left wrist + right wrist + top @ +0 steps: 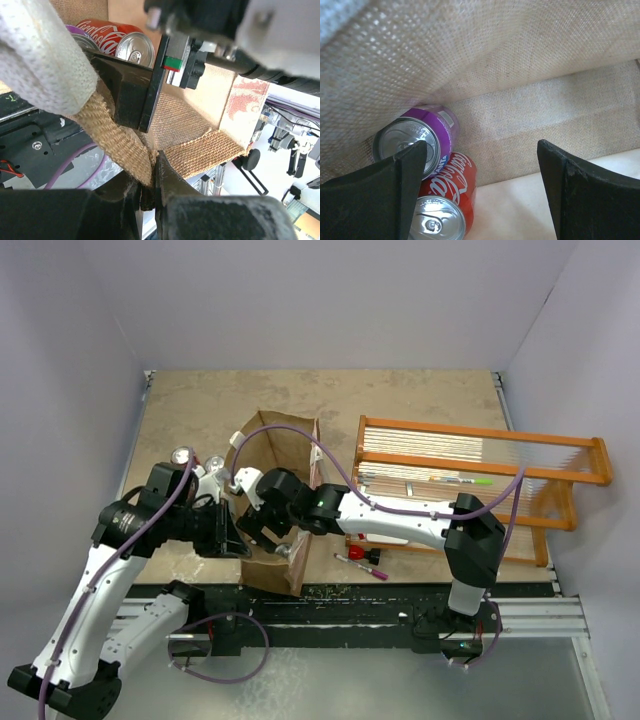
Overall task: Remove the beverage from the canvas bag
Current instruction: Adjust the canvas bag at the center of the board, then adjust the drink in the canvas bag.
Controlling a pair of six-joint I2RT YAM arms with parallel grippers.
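Canvas bag (283,455) sits open on the table (420,400) left of the orange rack (480,455), left gripper (150,174) clamped on its woven rim, right gripper (481,147) spread wide inside above a purple can (422,132) and a red Coca-Cola can (451,187) lying together

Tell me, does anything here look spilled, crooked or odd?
Nothing is spilled or broken. The canvas bag looks misshapen: the left pincer pinches its rim, bunching the weave. Inside, the purple can and red can sit pressed together against one side. Markers lie loose near the orange rack.
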